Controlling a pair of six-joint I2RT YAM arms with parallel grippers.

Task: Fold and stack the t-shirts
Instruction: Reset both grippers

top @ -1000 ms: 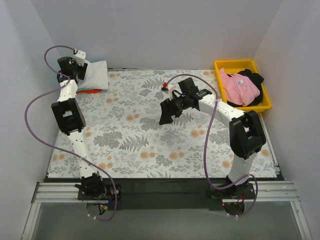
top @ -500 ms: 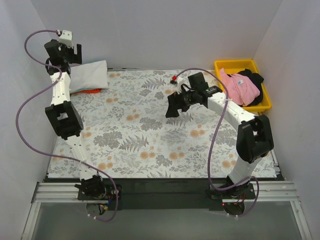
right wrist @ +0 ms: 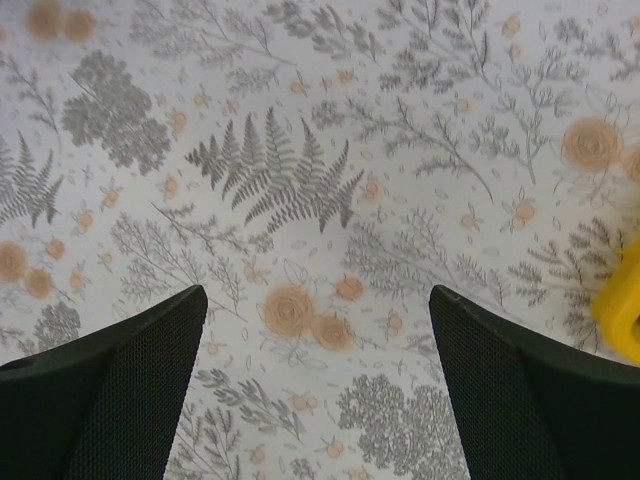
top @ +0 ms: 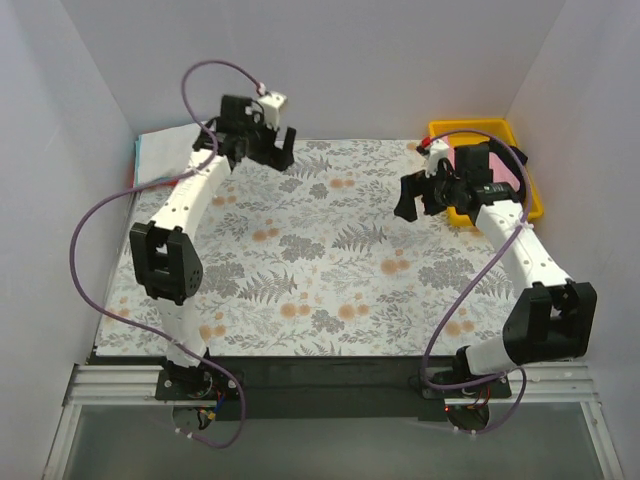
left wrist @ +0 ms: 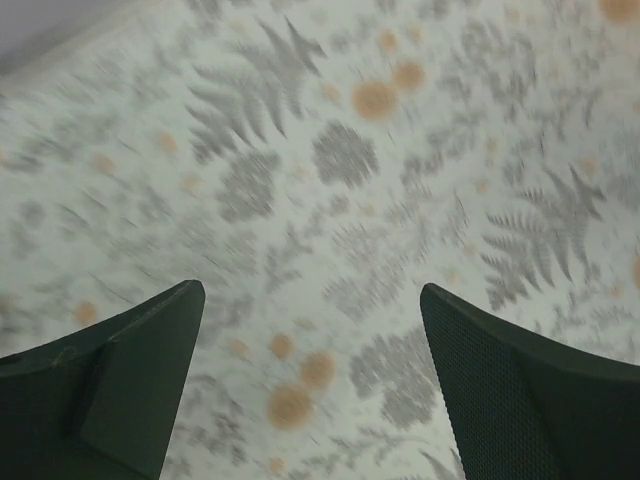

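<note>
A pink t-shirt (top: 462, 158) lies crumpled in a yellow plastic bin (top: 470, 126) at the far right corner of the table; only a small patch of pink shows, because the right arm's wrist covers most of the bin from above. The bin's long axis runs near to far. The shirt lies just right of, and slightly beyond, the right gripper (top: 408, 196), so the right arm is much the nearer one for picking it up. That claw hangs above the floral table cloth (top: 330, 270) beside the bin's left wall, its fingers spread wide and holding nothing. The left gripper (top: 283, 148) hovers over the far middle of the cloth, well apart from the bin, likewise wide open and empty. A folded white t-shirt (top: 160, 158) rests at the far left corner.
</note>
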